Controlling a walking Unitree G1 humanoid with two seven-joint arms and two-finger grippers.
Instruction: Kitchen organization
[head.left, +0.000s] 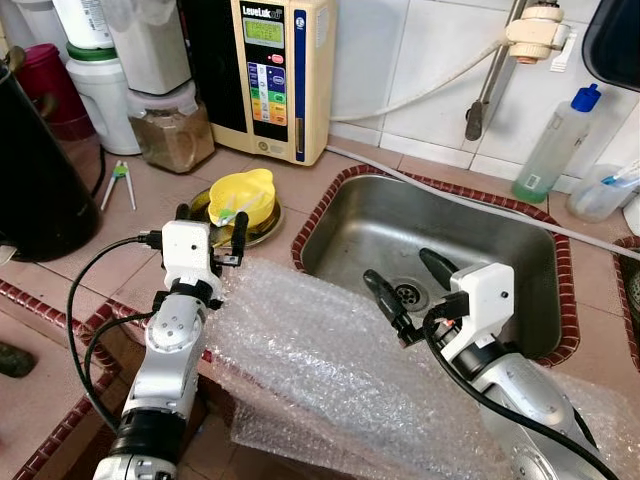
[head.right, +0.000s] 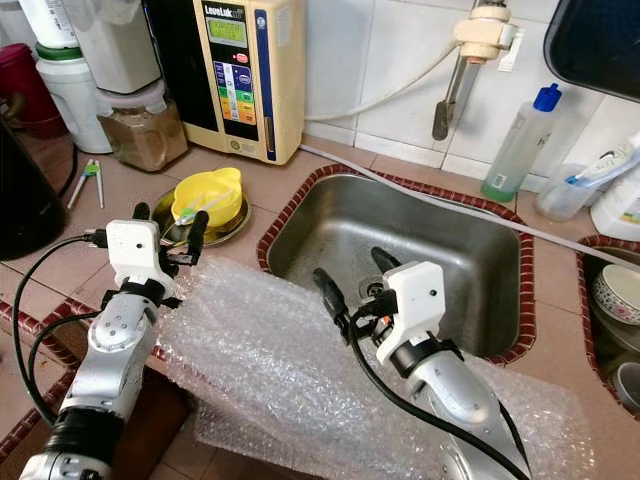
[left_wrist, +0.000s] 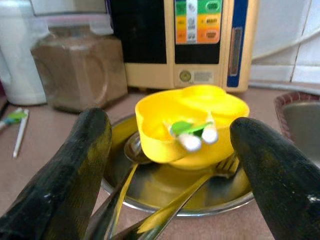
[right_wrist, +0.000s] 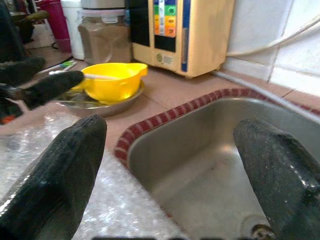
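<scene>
Left gripper (head.left: 212, 222): fingers spread apart, nothing btwn them, hovering just short of the steel plate, over the far edge of the bubble wrap.
Yellow bowl (head.left: 239, 195): sat on the steel plate (head.left: 262, 230) right ahead of the left claw; small green-and-white item lay inside it; looked framed btwn the two black fingertips (left_wrist: 75, 165) in the left wrist view.
Spoon & fork (left_wrist: 165, 210): lay on the plate under the bowl, handles pointing back toward the left claw.
Right gripper (head.left: 406, 292): jaws wide apart, empty, held over the near rim of the sink, pointing in toward the drain.
Sink (head.left: 340, 215): steel basin w/ red tiled rim, directly ahead of the right claw, to the right of the left one.
Bubble wrap (head.left: 330, 370): big sheet draped over the counter edge, under both arms, touching neither set of fingers as far as could be seen.
Water ionizer (head.left: 272, 70): cream unit stood against the wall, beyond the bowl from the left claw.
Brown jar (head.left: 172, 130): well beyond left claw, beside the ionizer.
Soap bottle (head.left: 556, 140): blue cap, far side of the sink, well apart from the right claw.
</scene>
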